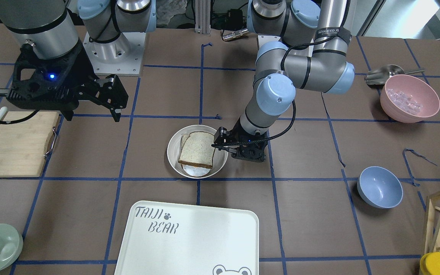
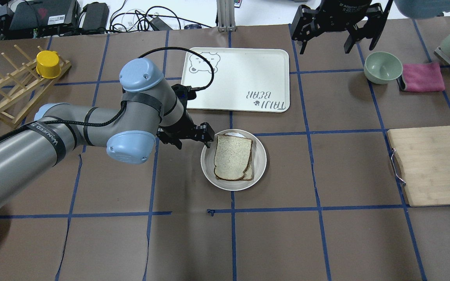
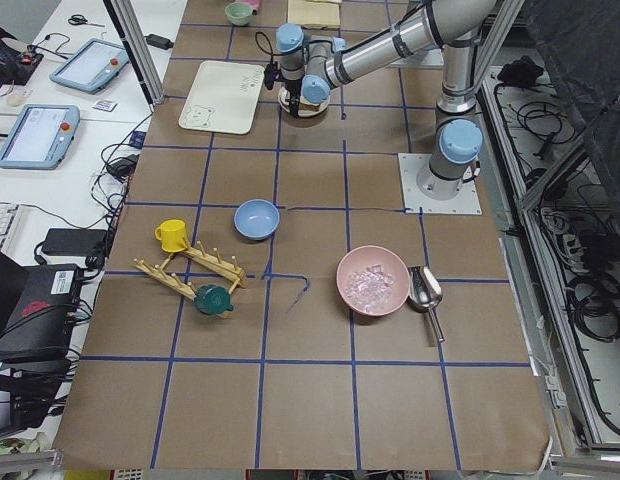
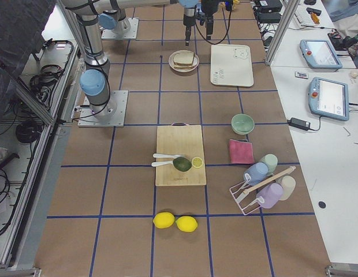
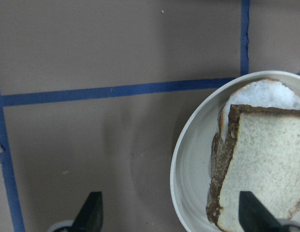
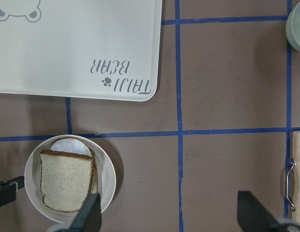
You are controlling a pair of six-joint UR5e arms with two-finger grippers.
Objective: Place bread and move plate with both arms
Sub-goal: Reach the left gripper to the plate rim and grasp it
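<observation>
Overhead exterior shows the bread [image 2: 231, 156] on the plate [image 2: 260, 158] near the tray [image 2: 240, 74], the left claw [image 2: 193, 142] open astride the rim, apparently to grip it, while the right claw [image 2: 336, 41] hangs open, well apart

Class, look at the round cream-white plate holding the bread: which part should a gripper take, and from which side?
Take the raised rim of the round cream-white plate, on a bare arc beside the speckled tan bread slice, coming down from above with one finger inside and one outside. The dish looks too wide and shallow to span; the open left gripper straddles its rim.
</observation>
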